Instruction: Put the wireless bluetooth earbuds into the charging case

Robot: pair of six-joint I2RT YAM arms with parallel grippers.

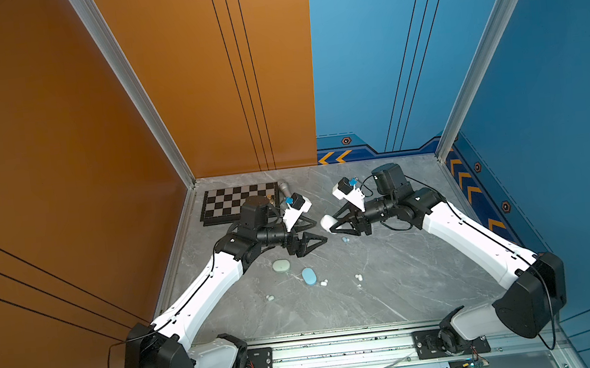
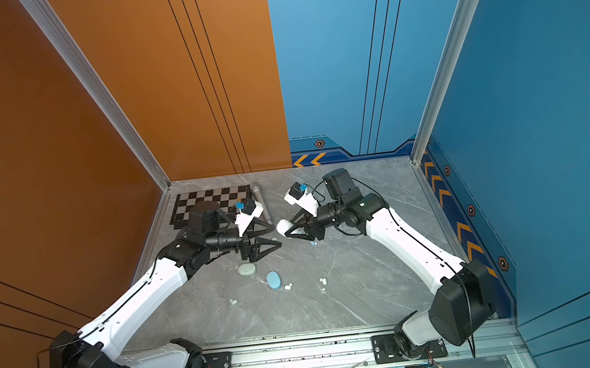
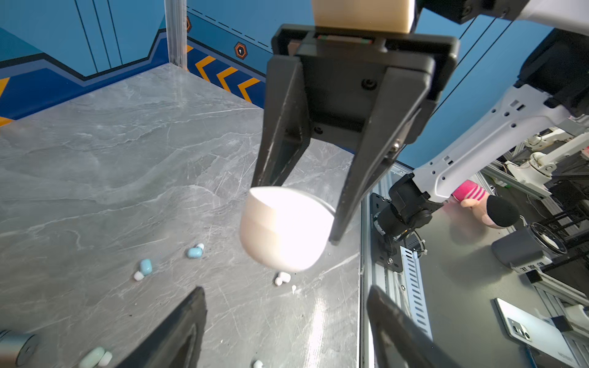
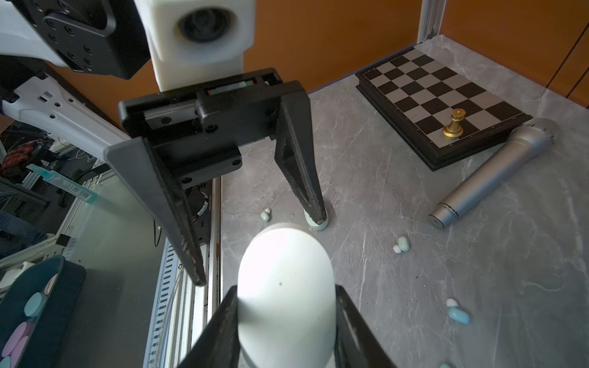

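Loose about the middle of the surface (image 1: 409,292), the earbuds (image 1: 323,283) look light, slick and apt to skitter, so pinch across the body; left pincer (image 1: 321,232) gapes empty, right pincer (image 1: 331,224) clamps the raised white charging case (image 4: 283,270).

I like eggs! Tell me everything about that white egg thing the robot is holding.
The white case is a smooth, rounded, shiny plastic pebble with a faint seam. The right gripper pinches its sides, holding it above the grey table. The open left gripper faces it without touching.
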